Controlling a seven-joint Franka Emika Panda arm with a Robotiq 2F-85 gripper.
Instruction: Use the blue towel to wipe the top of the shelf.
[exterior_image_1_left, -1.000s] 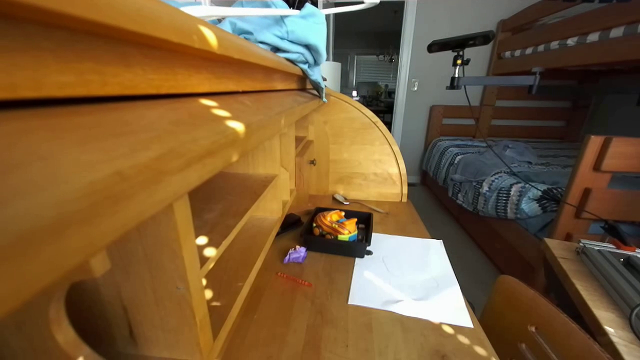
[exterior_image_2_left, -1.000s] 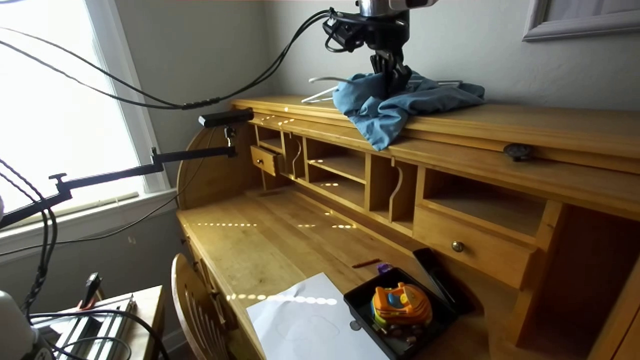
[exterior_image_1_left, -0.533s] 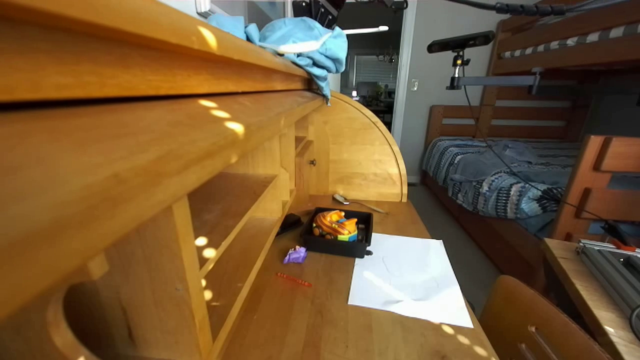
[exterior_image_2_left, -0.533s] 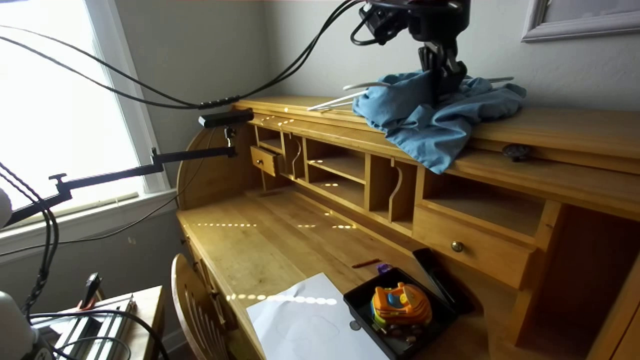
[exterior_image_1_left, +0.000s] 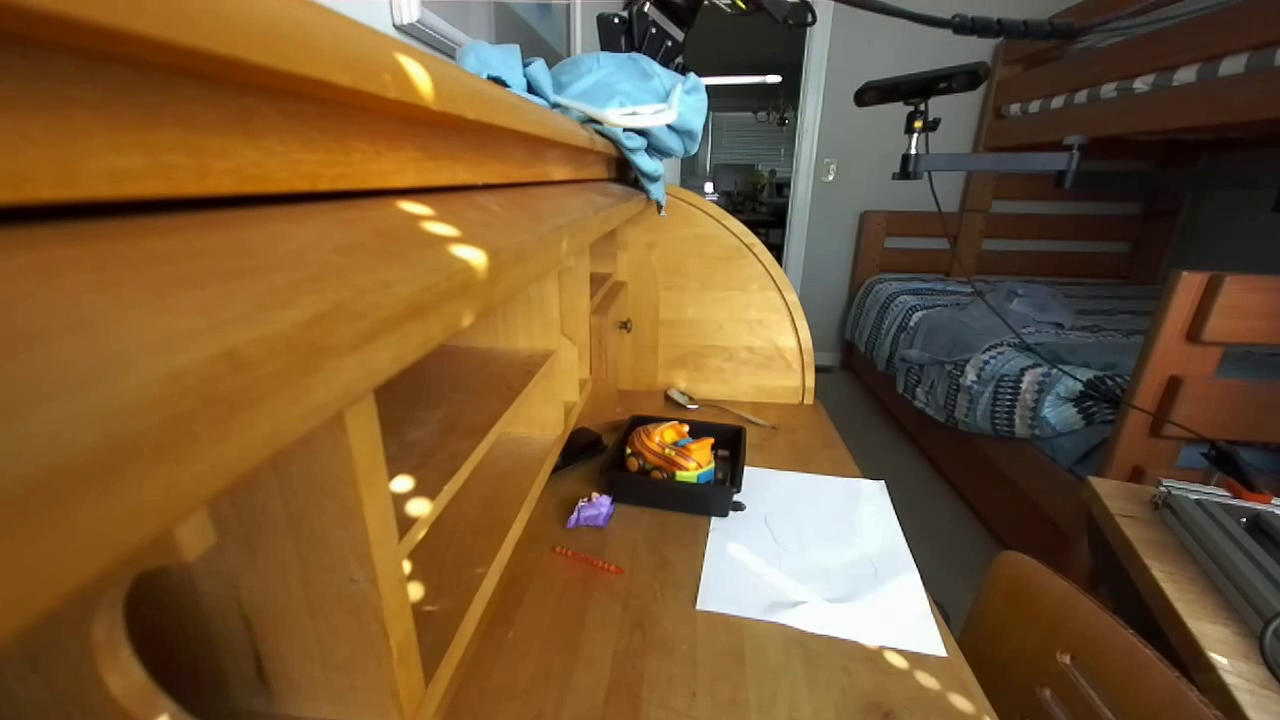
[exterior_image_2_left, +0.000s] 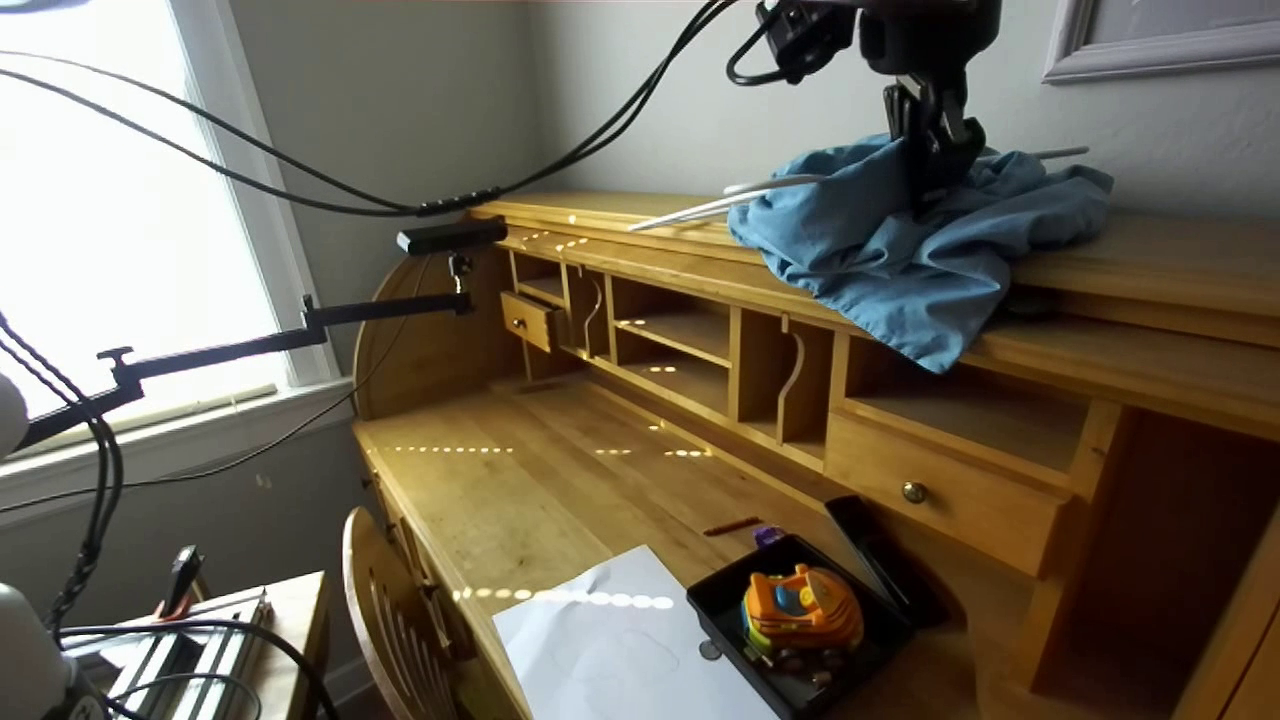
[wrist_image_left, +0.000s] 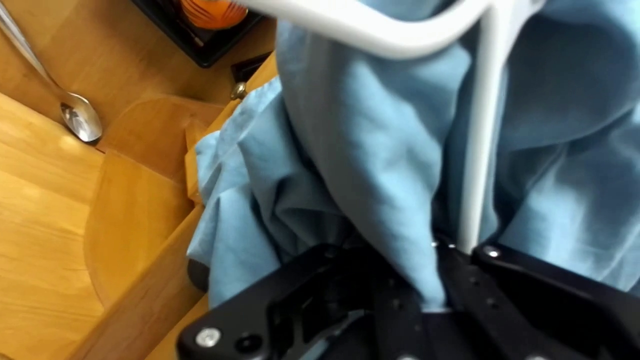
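The blue towel (exterior_image_2_left: 900, 270) lies bunched on the wooden shelf top (exterior_image_2_left: 1190, 240), with one corner hanging over the front edge. It also shows in an exterior view (exterior_image_1_left: 630, 85) and in the wrist view (wrist_image_left: 380, 150). My gripper (exterior_image_2_left: 935, 175) points down into the towel and is shut on it; in the wrist view a fold runs between the fingers (wrist_image_left: 415, 280). The fingertips are hidden in the cloth. A white hanger (exterior_image_2_left: 690, 211) lies tangled with the towel, and its bars cross the cloth in the wrist view (wrist_image_left: 482, 135).
Below the shelf are cubbyholes and a small drawer (exterior_image_2_left: 940, 490). On the desk are a black tray (exterior_image_2_left: 715, 590) with an orange toy (exterior_image_2_left: 803, 608), white paper (exterior_image_2_left: 620, 640), a red crayon (exterior_image_1_left: 588, 559) and a spoon (wrist_image_left: 80, 117). A wall picture frame (exterior_image_2_left: 1160, 50) hangs behind.
My gripper has slid the towel along the shelf top, to the right in both exterior views. The hanger has moved with it. The hanging corner is now beside the dark knob under the shelf edge.
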